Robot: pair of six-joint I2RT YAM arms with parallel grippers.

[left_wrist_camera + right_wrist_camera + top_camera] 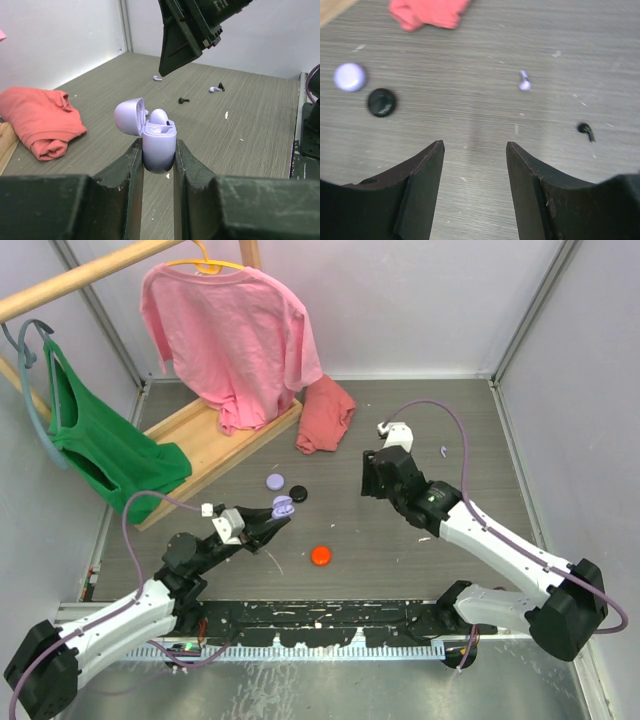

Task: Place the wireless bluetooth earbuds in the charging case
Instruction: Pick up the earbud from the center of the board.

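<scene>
My left gripper (pixel 159 146) is shut on a lavender charging case (pixel 159 142), held above the table with its lid hinged open to the left. A pale lavender earbud (pixel 159 116) rests in the case's top. In the top view the case (pixel 283 506) is at the left gripper's tip. Loose on the table beyond it lie a lavender earbud (pixel 157 78), another lavender one (pixel 214 89) and a black one (pixel 183 100). My right gripper (pixel 475 145) hangs open and empty above bare table, with a lavender earbud (pixel 524 81) and a black earbud (pixel 585 129) ahead of it.
Round pucks lie mid-table: lavender (pixel 275 480), black (pixel 298 493) and orange-red (pixel 321 555). A crumpled salmon cloth (pixel 325 415) lies at the back. A wooden rack (pixel 215 440) at back left carries a pink shirt (pixel 230 335) and a green top (pixel 105 445).
</scene>
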